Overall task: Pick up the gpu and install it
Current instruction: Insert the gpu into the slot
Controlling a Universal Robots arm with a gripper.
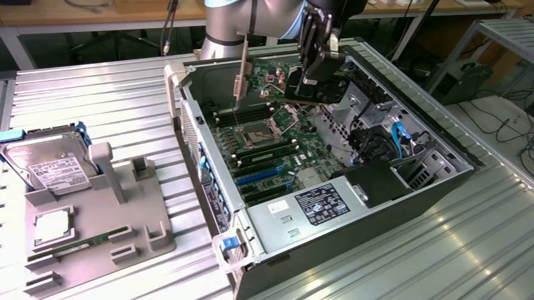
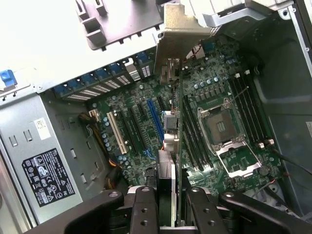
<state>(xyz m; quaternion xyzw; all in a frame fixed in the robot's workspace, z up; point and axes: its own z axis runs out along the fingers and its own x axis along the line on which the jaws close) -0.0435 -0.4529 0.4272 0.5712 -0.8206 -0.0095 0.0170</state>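
One ribbed silver metal table (image 1: 417,250) is carrying everything, its near edge lying closest to the exterior camera. One big black and grey computer case (image 1: 194,128) (image 2: 287,97) is lying open on its side across the table's middle. One green motherboard (image 1: 276,147) (image 2: 214,83) is covering the case's floor. One grey moulded holder (image 1: 134,215) is resting by the table's edge on the exterior view's left, near the case but apart from it. One grey power supply box (image 1: 292,212) (image 2: 29,161) with a black label is sitting at the case's near end. One silver hard drive (image 1: 54,169) with a white label is leaning tilted at the holder's far end. One open silver processor socket (image 1: 250,134) (image 2: 219,126) is sitting mid-board. One square silver processor chip (image 1: 52,226) and one narrow green memory stick (image 1: 79,245) are lying flat toward the holder's near end.

One black gripper (image 1: 317,78) (image 2: 173,195) is hanging over the case's far half. Its two fingers (image 2: 146,209) are standing partly closed and clamping one thin green circuit-board gpu (image 1: 292,92) (image 2: 180,146).

The gpu is sitting edge-on between the fingers and reaching out from them over the motherboard, beside the socket. Its one long silver metal bracket (image 1: 242,69) (image 2: 180,34) is pointing away from the gripper, toward the case's slotted rear wall. In the exterior view the card is riding above the board, not seated in any slot.
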